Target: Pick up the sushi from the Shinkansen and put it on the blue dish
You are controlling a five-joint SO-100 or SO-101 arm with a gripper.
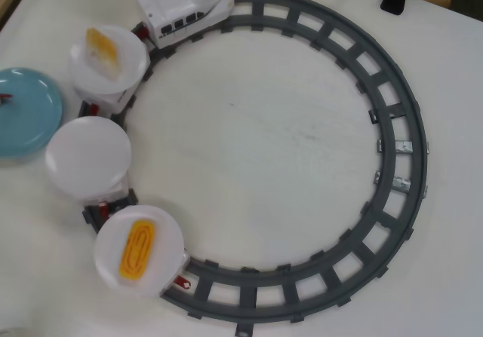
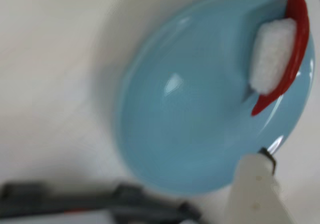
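Note:
The blue dish (image 1: 26,114) lies at the left edge of the overhead view and fills the wrist view (image 2: 200,98). The sushi (image 2: 295,48) is a red piece with a white rice block, seen edge-on at the dish's rim; only a red speck of it (image 1: 4,98) shows in the overhead view. My gripper (image 2: 282,134) hangs beside the dish. Only one white finger (image 2: 255,189) shows, apart from the sushi, with no second finger beside it. The white Shinkansen (image 1: 185,5) stands at the top of the track, pulling three white-plate cars.
The grey oval track (image 1: 400,148) rings the table, and a stretch of it shows in the wrist view (image 2: 100,204). The first plate (image 1: 108,56) holds a pale yellow-orange piece, the second (image 1: 88,158) is bare, and the third (image 1: 139,250) holds a ridged orange oval.

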